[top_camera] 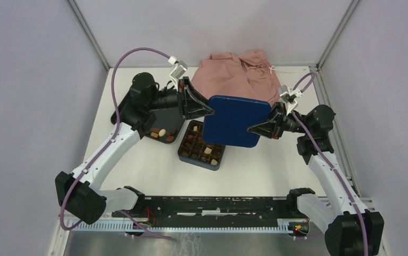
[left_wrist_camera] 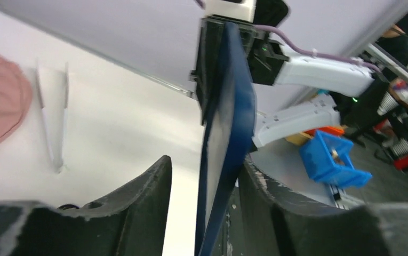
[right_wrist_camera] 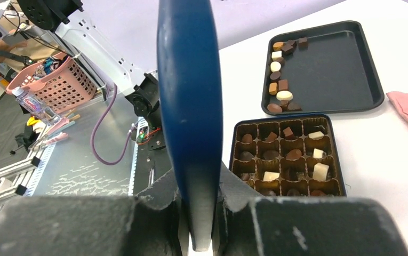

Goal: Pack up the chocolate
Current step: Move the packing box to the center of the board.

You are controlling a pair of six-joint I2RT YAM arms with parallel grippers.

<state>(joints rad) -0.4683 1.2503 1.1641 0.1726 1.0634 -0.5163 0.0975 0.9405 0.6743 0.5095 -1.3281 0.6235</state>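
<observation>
Lying below right pincer's (right_wrist_camera: 199,178) lid (right_wrist_camera: 191,106): chocolate (right_wrist_camera: 293,154)

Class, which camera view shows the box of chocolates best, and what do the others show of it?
Right wrist: the box lies open, nearly all its compartments and chocolates visible. In the top view the lid covers part of it. The left wrist view does not show it.

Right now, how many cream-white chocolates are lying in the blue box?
4 in the right wrist view: three cream-white chocolates down the box's right column, one in its second column from the left. The right gripper hides part of the nearest row, so more may be there.
</observation>
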